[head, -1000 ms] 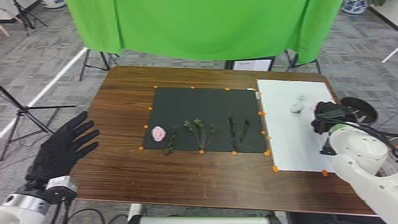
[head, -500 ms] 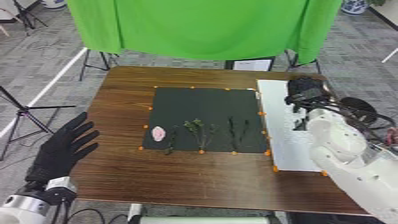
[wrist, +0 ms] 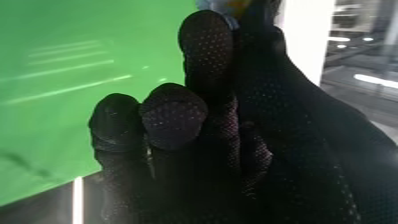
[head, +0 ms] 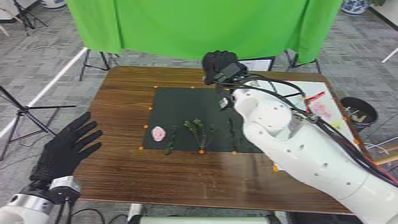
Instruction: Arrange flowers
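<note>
Over the table's back edge, my right hand [head: 220, 66] is in the head view, above and beyond the dark mat [head: 182, 107]. In the right wrist view, the curled fingers and thumb of my right hand [wrist: 209, 115] pinch a small white and orange thing [wrist: 233, 6], mostly hidden by the glove. On the mat's near part lie a pink flower [head: 158, 133], a dark green stem [head: 171, 139], a leafy green sprig [head: 197, 129] and a thin dark stem [head: 234, 132] beside my right arm. My left hand [head: 64, 150], fingers straight, is at the table's left edge.
A white sheet [head: 306, 89] with pink patches lies at the right, partly covered by my right arm. A dark round container [head: 358, 107] stands past the table's right edge. Orange markers line the mat. A green cloth [head: 191, 30] hangs behind the table.
My right hand has moved from the white sheet's right side leftward and back to the table's back edge. Its arm now crosses the sheet and the mat's right edge. My left hand has barely moved.
</note>
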{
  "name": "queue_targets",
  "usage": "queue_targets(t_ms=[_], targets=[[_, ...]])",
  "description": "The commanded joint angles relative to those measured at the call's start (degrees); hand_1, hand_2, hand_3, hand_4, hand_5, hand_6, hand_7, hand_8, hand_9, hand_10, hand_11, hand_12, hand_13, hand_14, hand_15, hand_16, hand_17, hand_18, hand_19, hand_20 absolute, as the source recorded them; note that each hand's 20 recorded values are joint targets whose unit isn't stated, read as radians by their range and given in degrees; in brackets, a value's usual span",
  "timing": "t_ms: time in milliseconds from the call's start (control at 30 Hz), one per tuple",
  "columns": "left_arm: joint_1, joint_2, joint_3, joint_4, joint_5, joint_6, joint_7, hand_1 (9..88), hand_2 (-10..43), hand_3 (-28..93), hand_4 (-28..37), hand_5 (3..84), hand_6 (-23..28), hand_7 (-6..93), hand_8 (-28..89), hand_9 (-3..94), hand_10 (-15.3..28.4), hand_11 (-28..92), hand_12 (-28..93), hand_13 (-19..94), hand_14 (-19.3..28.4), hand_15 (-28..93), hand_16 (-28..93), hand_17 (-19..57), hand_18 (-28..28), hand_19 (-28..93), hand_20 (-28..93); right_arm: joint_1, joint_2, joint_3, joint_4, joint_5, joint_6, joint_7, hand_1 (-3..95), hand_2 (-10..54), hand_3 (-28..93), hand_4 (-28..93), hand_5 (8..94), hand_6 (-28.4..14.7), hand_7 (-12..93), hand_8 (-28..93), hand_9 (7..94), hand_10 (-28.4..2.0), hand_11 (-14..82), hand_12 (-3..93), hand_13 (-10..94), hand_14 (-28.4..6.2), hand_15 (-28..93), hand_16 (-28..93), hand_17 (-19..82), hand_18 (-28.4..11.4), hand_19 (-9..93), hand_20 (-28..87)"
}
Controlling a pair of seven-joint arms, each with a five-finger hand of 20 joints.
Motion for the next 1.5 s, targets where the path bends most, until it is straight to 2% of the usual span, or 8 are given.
queue_targets(t_ms=[33,267,333,400,867,1200,1300,1500], targets=[[-0.13,0.33,0.40,0.03,0.13,0.71,0.02,24.4,-4.6,70,-28.2,23.7,2.7,17.2,-10,20.5,9.9,13,20,14,13.7,20,5,-11.8,19.7,31,10,0.34,-8.75,-4.88,3.26,-2.51,-4.41,-2.75,48.2,-9.5,88,-25,69.4,1.8,51,4,90.0,-4.1,17.3,51.8,72,-5.1,71,42,36,-19.8,90,54],[-0.28,0.92,0.77,0.04,0.07,0.89,0.37,24.5,-4.5,70,-28.2,23.7,2.7,17.3,-10,20.5,10.0,13,20,14,13.6,20,5,-11.8,19.8,31,10,0.48,-12.49,-7.97,7.27,-4.70,-6.21,-2.86,48.1,-9.5,88,-25,69.4,1.8,51,4,90.0,-3.9,17.1,51.7,72,-5.1,71,42,36,-19.6,90,54],[-0.67,1.13,1.03,0.29,0.08,0.91,0.47,24.4,-4.6,70,-28.1,23.7,2.7,17.3,-10,20.5,10.0,13,20,14,13.6,20,5,-11.9,19.8,31,10,0.90,-13.28,-8.88,8.67,-5.04,-5.87,-3.01,48.2,-9.5,88,-25,69.4,1.8,51,4,90.2,-3.8,17.0,51.5,72,-5.0,71,42,36,-19.6,90,54],[-0.68,1.16,1.13,0.13,0.13,0.93,0.51,24.4,-4.6,70,-28.1,23.7,2.7,17.3,-10,20.5,9.9,13,20,14,13.6,20,5,-11.9,19.8,31,10,0.78,-13.87,-8.85,9.40,-5.81,-6.34,-3.17,48.1,-9.5,88,-25,69.5,1.9,51,4,90.2,-3.7,17.0,51.5,72,-5.0,71,42,36,-19.7,90,54],[-1.58,1.42,1.77,0.58,0.20,0.74,0.53,24.4,-4.7,70,-28.2,23.7,2.7,17.3,-10,20.4,10.0,13,20,14,13.6,20,5,-12.0,19.8,31,10,1.24,-15.03,-10.69,13.88,-9.74,-7.40,-3.00,48.1,-9.5,88,-26,69.3,2.1,51,4,90.1,-3.7,16.5,51.3,72,-5.1,71,41,36,-19.4,90,53],[-1.93,1.62,2.06,0.78,0.13,0.77,0.52,24.5,-4.4,69,-28.2,23.7,2.7,17.3,-10,20.4,10.0,13,20,14,13.5,20,5,-11.9,19.8,31,10,0.92,-15.00,-10.73,14.35,-10.79,-8.99,-2.80,48.0,-9.5,87,-26,69.1,2.3,50,4,89.7,-3.6,16.0,50.9,72,-5.0,72,42,36,-19.4,90,54],[-1.54,1.50,1.90,0.55,0.09,0.99,0.48,24.4,-4.5,70,-28.1,23.7,2.7,17.3,-10,20.4,9.9,13,20,14,13.5,20,5,-11.9,19.8,31,10,0.28,-15.78,-10.02,14.59,-11.76,-10.89,-3.22,46.7,-9.5,87,-27,68.3,2.2,50,5,89.1,-3.9,15.7,51.0,71,-5.4,72,40,35,-19.2,90,54],[-2.27,1.85,2.31,0.90,0.07,0.79,0.45,24.3,-4.5,70,-28.1,23.7,2.7,17.4,-10,20.5,10.0,13,20,14,13.7,20,5,-12.0,19.8,31,10,0.60,-16.04,-10.30,14.84,-11.61,-11.17,-2.19,44.4,-9.5,86,-28,66.8,2.1,49,5,87.8,-3.8,15.8,50.8,70,-5.5,73,38,35,-19.2,89,54]])
